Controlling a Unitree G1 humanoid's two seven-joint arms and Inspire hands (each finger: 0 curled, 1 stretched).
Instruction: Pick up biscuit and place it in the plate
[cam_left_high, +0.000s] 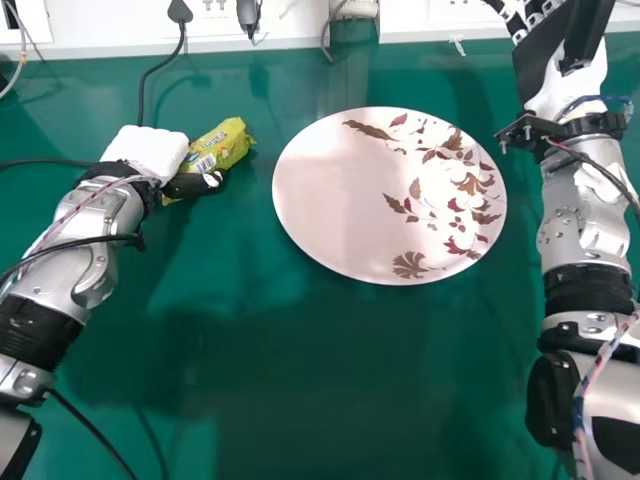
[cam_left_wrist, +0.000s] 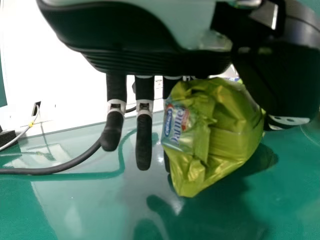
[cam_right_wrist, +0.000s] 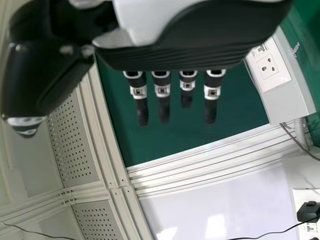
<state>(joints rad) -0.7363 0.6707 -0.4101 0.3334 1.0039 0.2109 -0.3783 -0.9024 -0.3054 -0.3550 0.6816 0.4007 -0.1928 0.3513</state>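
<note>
Well, at far left the left hand (cam_left_high: 188, 186) has the biscuit (cam_left_high: 228, 145) clamped between thumb and fingers, left of the plate (cam_left_high: 330, 210); far right, the right hand (cam_left_high: 541, 72) has straight fingers apart.

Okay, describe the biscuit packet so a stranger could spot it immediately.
On the green table, find the large round plate with leaf patterns. Left of it, between the thumb and fingers of the robot's left hand, is the biscuit packet. Its crinkled, shiny yellow-green wrapper stands out against the black-and-white hand.
</note>
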